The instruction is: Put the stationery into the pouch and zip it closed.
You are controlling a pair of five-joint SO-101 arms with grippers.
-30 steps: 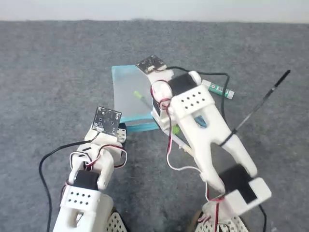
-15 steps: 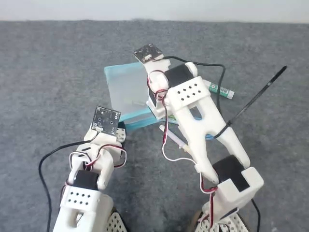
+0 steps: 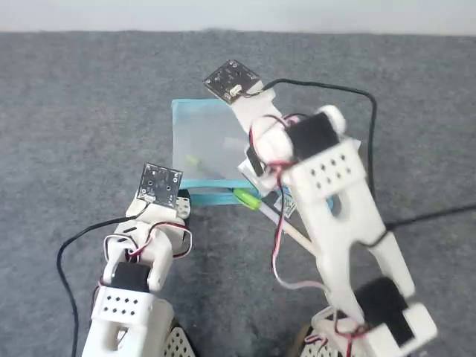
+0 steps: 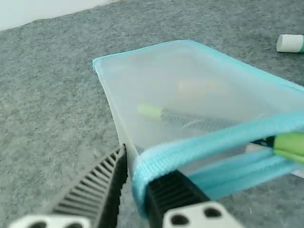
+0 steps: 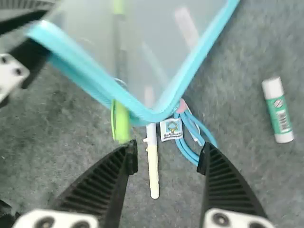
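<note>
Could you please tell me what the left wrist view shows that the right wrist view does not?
Left wrist view: the left claw pinching the turquoise edge of the pouch. Right wrist view: the open right claw over a white pen, a small tag and blue cord loops at the pouch corner. Both: the translucent pouch, a green marker at its edge, and the glue stick on the grey carpet.

Bright, even light, faint shadows
</note>
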